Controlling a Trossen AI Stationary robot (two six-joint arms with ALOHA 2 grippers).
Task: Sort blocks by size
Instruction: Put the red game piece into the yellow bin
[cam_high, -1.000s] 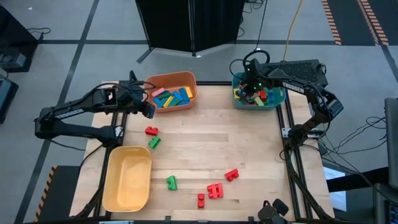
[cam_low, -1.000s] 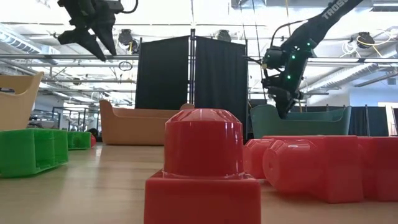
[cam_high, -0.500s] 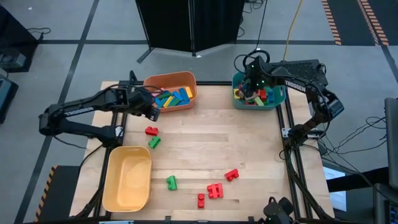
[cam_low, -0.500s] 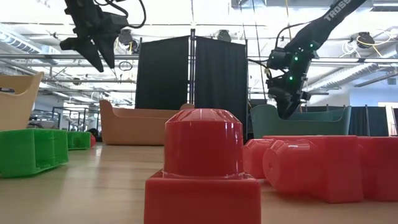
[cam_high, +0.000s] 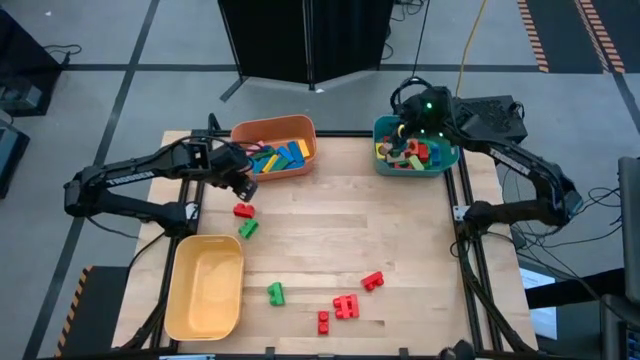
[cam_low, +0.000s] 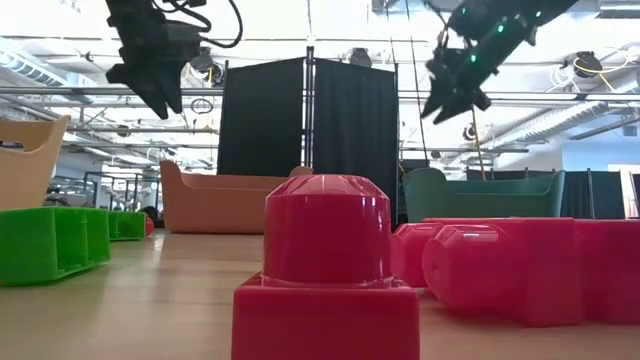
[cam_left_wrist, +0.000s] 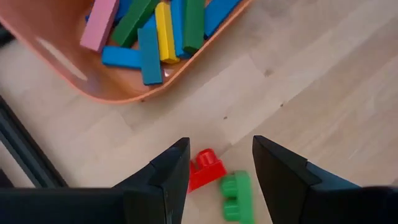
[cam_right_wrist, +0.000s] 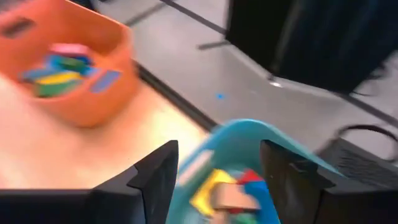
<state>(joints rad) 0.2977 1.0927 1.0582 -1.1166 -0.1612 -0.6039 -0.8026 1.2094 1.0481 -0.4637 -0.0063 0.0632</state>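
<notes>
While the left gripper (cam_high: 240, 172) hangs above the wooden tabletop (cam_high: 330, 230) just in front of the orange plastic bin (cam_high: 300, 128), its fingers (cam_left_wrist: 168, 171) stand apart with nothing between them. That orange bin holds long flat bars (cam_left_wrist: 149, 31) in pink, green, yellow and blue, lying side by side. Below the left gripper, on the bare wood, a small red studded brick (cam_high: 243, 211) and a small green studded brick (cam_high: 248, 229) lie near each other. The right gripper (cam_high: 408, 128) hovers over the teal plastic bin (cam_high: 450, 158) at the far right corner, its fingers (cam_right_wrist: 155, 177) parted and holding nothing. Inside the teal bin sits a jumble of mid-sized blocks (cam_high: 415, 153), red, yellow, green and blue. A large yellow plastic bin (cam_high: 205, 285) at the near left has nothing visible in it. Toward the near edge lie another green brick (cam_high: 275, 293) and a loose group of red bricks (cam_high: 345, 305).
</notes>
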